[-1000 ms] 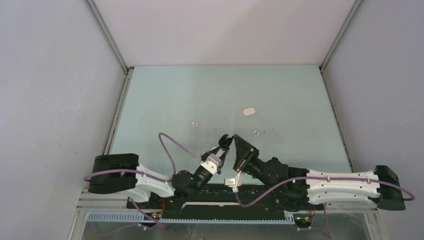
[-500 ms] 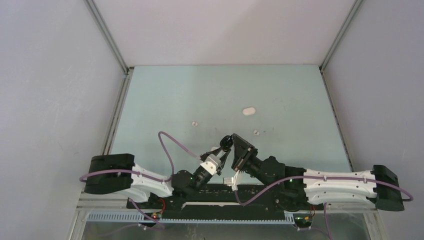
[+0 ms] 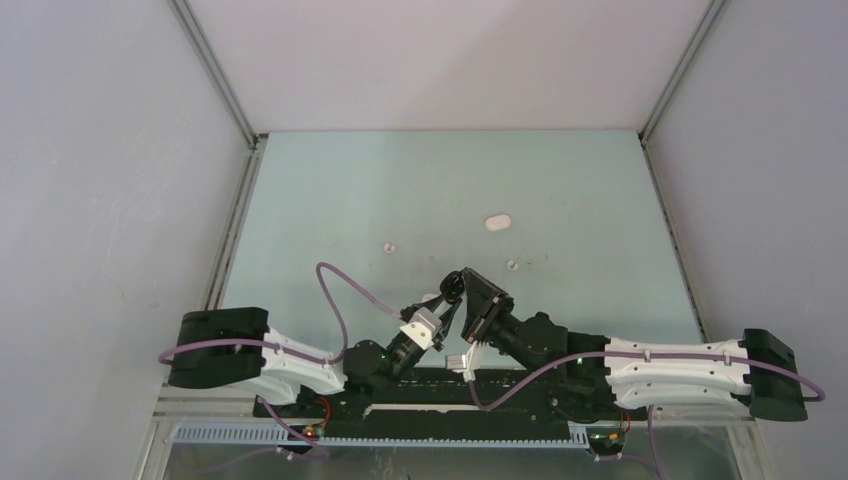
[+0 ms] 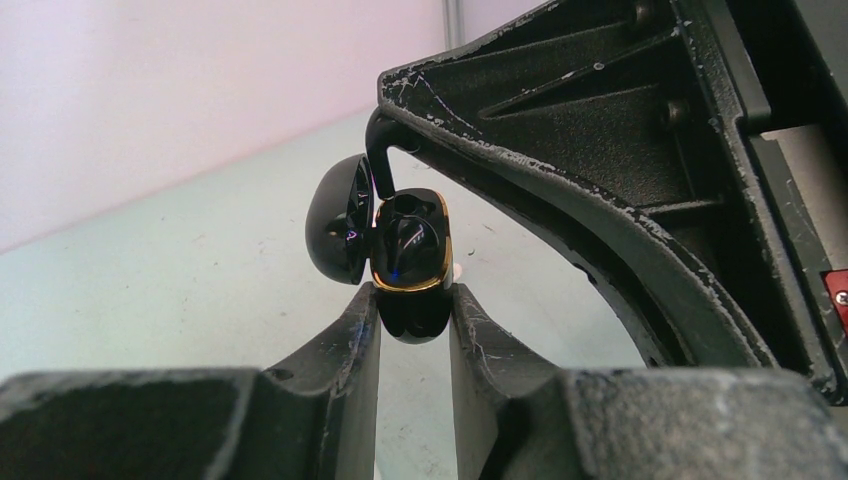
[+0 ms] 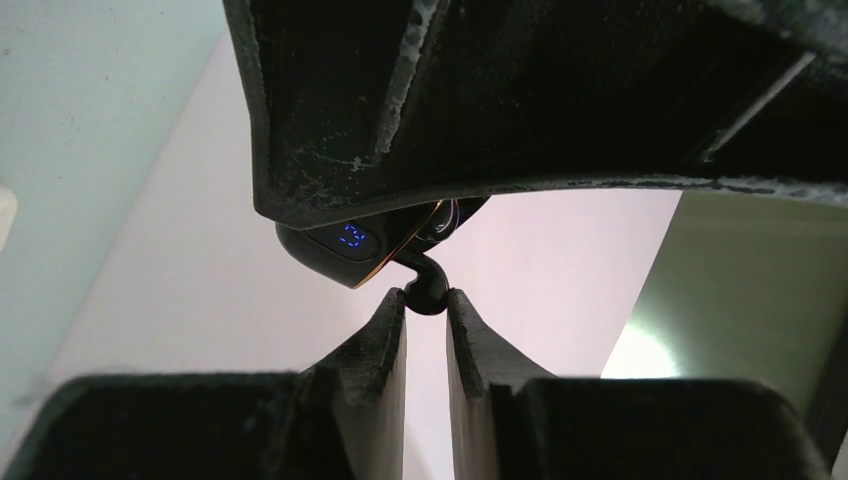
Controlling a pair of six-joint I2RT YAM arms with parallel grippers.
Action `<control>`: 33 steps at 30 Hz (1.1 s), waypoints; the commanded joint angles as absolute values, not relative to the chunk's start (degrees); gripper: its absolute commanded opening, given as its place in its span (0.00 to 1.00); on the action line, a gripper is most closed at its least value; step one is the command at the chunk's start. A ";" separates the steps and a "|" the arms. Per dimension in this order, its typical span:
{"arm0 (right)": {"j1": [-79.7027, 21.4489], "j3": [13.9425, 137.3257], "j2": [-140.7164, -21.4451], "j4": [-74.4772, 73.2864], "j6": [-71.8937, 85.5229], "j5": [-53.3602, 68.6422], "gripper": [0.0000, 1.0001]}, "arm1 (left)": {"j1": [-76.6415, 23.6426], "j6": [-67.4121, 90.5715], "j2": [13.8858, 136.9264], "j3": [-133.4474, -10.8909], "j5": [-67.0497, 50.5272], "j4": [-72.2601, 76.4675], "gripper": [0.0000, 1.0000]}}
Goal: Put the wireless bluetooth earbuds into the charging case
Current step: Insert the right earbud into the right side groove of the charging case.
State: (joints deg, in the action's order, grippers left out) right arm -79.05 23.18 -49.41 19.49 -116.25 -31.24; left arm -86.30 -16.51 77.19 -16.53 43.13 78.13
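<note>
My left gripper (image 4: 414, 300) is shut on a black charging case (image 4: 410, 250) with a gold rim, its lid (image 4: 335, 232) swung open to the left. My right gripper (image 5: 427, 298) is shut on a black earbud (image 5: 426, 288) by its hooked stem. The earbud (image 4: 381, 150) reaches down into the open case. In the right wrist view the case (image 5: 345, 245) shows blue lit digits. In the top view both grippers meet near the table's front middle, left (image 3: 447, 297) and right (image 3: 466, 283). Two white earbuds (image 3: 390, 247) (image 3: 512, 265) lie on the table.
A white pebble-like case (image 3: 497, 222) lies on the pale green table (image 3: 350, 190) beyond the grippers. Grey walls with metal rails enclose the table on three sides.
The right gripper has barely moved, keeping the earbud at the case. In the last half second almost nothing moved.
</note>
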 commanded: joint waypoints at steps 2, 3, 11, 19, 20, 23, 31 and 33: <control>-79.05 23.29 -49.07 21.60 -117.15 -31.46 0.00 | -86.72 -15.51 75.33 -16.51 43.90 80.77 0.00; -79.13 23.34 -48.97 21.61 -117.21 -31.54 0.00 | -86.67 -15.57 75.37 -16.60 43.94 80.69 0.00; -79.83 23.29 -48.52 20.96 -117.41 -32.14 0.00 | -86.66 -14.90 76.04 -17.48 44.63 80.16 0.00; -79.94 23.33 -48.08 20.39 -117.78 -33.01 0.00 | -86.66 -14.60 75.46 -17.63 45.88 79.84 0.00; -79.96 23.22 -47.96 20.53 -117.96 -33.08 0.00 | -86.70 -14.47 75.42 -17.72 45.88 79.73 0.00; -79.98 22.74 -47.58 20.92 -118.66 -33.21 0.00 | -86.64 -14.26 75.26 -17.90 45.80 79.37 0.00; -80.12 21.81 -47.67 21.26 -119.78 -32.91 0.00 | -86.61 -13.43 75.50 -18.02 44.70 79.24 0.00; -80.12 21.80 -47.87 21.35 -119.79 -32.70 0.00 | -86.65 -13.16 75.46 -18.06 44.50 79.26 0.00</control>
State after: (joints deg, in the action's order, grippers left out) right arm -79.77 22.13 -48.10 19.05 -118.89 -31.97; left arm -86.35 -14.76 76.82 -16.53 44.80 77.08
